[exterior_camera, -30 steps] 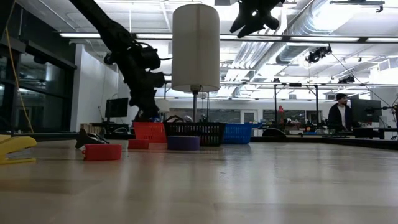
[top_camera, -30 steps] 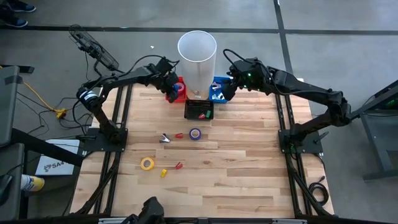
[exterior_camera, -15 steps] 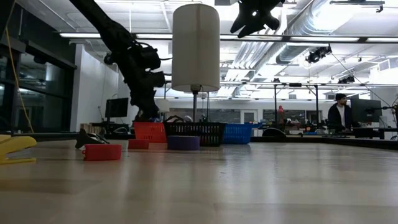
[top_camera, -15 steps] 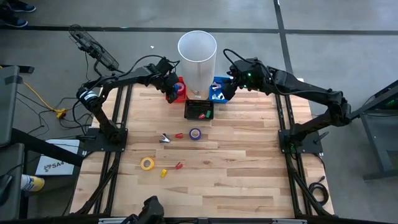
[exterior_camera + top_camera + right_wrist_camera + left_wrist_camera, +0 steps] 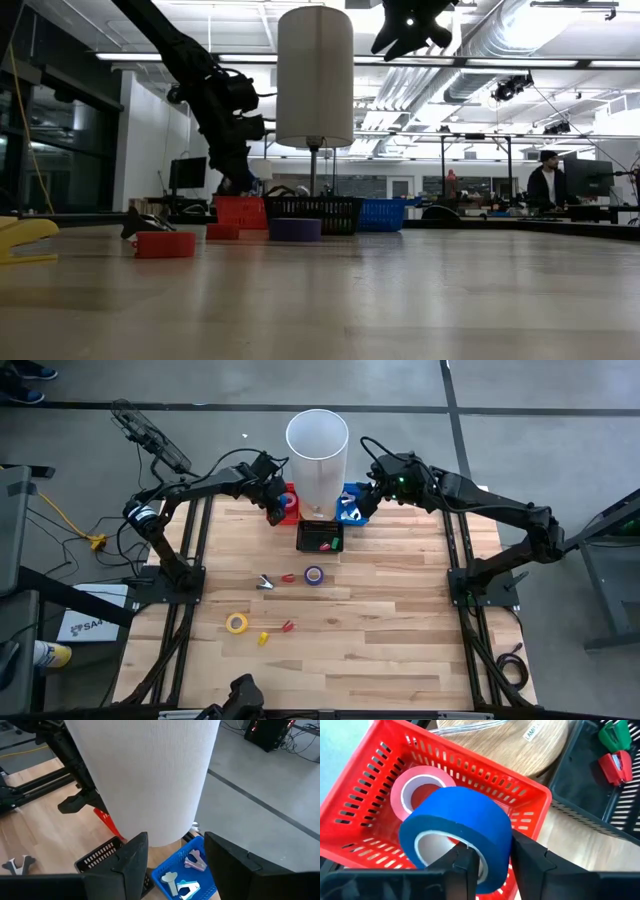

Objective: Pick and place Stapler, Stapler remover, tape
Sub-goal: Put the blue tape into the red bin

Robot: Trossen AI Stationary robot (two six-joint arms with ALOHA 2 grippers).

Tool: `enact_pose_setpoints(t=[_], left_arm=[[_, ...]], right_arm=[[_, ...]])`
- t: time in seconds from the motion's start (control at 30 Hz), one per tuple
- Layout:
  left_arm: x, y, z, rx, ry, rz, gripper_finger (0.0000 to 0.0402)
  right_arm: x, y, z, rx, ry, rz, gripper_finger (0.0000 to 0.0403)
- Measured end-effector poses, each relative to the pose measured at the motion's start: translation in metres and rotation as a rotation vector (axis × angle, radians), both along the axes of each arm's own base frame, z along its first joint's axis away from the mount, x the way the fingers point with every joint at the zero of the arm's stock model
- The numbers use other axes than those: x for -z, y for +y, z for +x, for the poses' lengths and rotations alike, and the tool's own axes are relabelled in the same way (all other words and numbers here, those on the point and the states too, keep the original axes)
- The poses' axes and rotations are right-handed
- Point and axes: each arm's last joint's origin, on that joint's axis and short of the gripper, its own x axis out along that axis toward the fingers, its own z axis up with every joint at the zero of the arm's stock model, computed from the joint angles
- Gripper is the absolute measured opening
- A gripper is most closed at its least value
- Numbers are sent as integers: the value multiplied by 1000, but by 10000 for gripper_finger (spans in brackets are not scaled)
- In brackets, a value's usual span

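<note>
My left gripper (image 5: 272, 500) is over the red basket (image 5: 285, 506) at the table's far edge, shut on a blue tape roll (image 5: 457, 832). A pink tape roll (image 5: 417, 790) lies flat in that basket. My right gripper (image 5: 175, 865) is open and empty above the blue basket (image 5: 350, 505), which holds pale stapler removers (image 5: 185, 870). A purple tape roll (image 5: 314, 575) and a yellow one (image 5: 237, 623) lie flat on the table. Red and green staplers (image 5: 615, 750) lie in the black basket (image 5: 320, 537). My left gripper holds the blue roll by its wall (image 5: 490, 855), with one finger (image 5: 467, 865) in the pale-cored hole and the other (image 5: 530, 857) outside. The fingers come from above, slanting down. The roll hangs over the red basket, above the pink roll.
A lamp with a tall white shade (image 5: 317, 440) stands between the red and blue baskets, close to both grippers. A silver stapler remover (image 5: 265, 582) and small red (image 5: 288, 627) and yellow (image 5: 263, 639) pieces lie mid-table. The near right part of the table is bare wood.
</note>
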Motion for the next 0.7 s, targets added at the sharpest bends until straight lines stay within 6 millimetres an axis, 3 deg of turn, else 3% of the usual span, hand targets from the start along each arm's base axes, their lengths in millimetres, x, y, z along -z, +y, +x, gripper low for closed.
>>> enact_pose_setpoints(t=[0.57,0.7], left_arm=[[0,0,0,10,0,7,104],[0,0,0,12,3,6,122]], right_arm=[[0,0,0,13,-20,26,184],[0,0,0,10,-21,28,185]])
